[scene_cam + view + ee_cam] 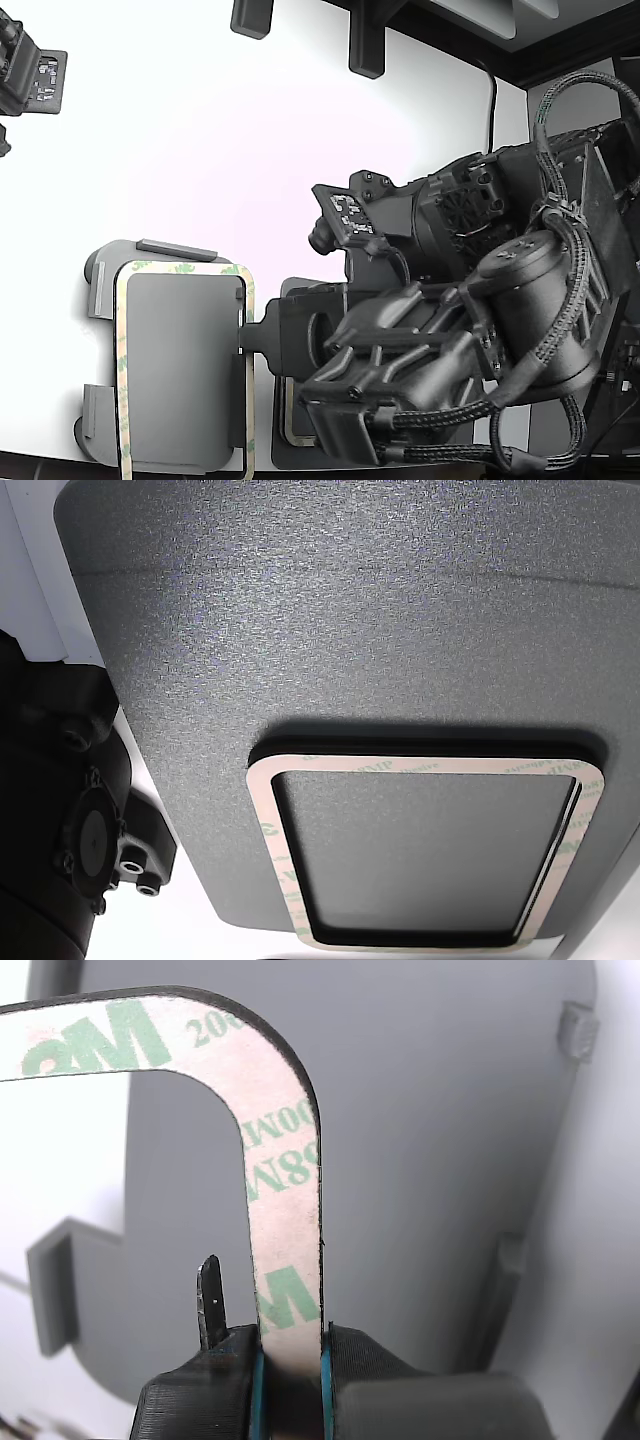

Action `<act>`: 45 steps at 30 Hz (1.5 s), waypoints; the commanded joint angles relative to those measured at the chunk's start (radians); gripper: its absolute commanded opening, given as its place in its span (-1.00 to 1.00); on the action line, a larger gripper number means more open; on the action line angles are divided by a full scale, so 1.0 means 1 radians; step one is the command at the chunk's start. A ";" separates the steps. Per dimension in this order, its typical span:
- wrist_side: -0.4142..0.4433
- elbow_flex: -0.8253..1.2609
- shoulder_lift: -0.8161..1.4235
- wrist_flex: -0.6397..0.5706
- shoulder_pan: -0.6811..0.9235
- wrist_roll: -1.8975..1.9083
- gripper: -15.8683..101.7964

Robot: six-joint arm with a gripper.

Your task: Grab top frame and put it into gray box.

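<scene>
My gripper (243, 338) is shut on one long side of the top frame (180, 267), a thin tan frame with green print. The frame sits flat over the light gray box (110, 255) at the exterior view's lower left, and the box floor shows through its open centre. In the wrist view the two fingertips (222, 1360) pinch the frame strip (285, 1160), with the box floor (430, 1140) behind it. Whether the frame touches the box I cannot tell.
A darker gray mat (300, 630) carries another tan frame (265, 820); in the exterior view that mat (292, 292) lies under my arm. A second black device (30, 70) sits at the table's top left, and black brackets (365, 40) stand along the far edge.
</scene>
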 commanded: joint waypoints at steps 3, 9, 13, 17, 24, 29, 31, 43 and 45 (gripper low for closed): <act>-0.058 -0.008 -0.014 0.012 -0.043 0.046 -0.95; -0.104 0.008 -0.048 0.012 -0.058 0.066 -0.95; -0.123 0.028 -0.049 0.012 -0.072 0.044 -0.95; -0.130 0.034 -0.058 0.012 -0.083 0.054 -0.95; -0.155 0.028 -0.081 0.012 -0.106 0.035 -0.95; -0.167 0.041 -0.083 0.012 -0.114 0.018 -0.95; -0.170 0.048 -0.083 0.012 -0.115 0.014 -0.95; -0.183 0.052 -0.106 0.011 -0.126 0.032 -0.95; -0.183 0.052 -0.106 0.011 -0.127 0.034 -0.95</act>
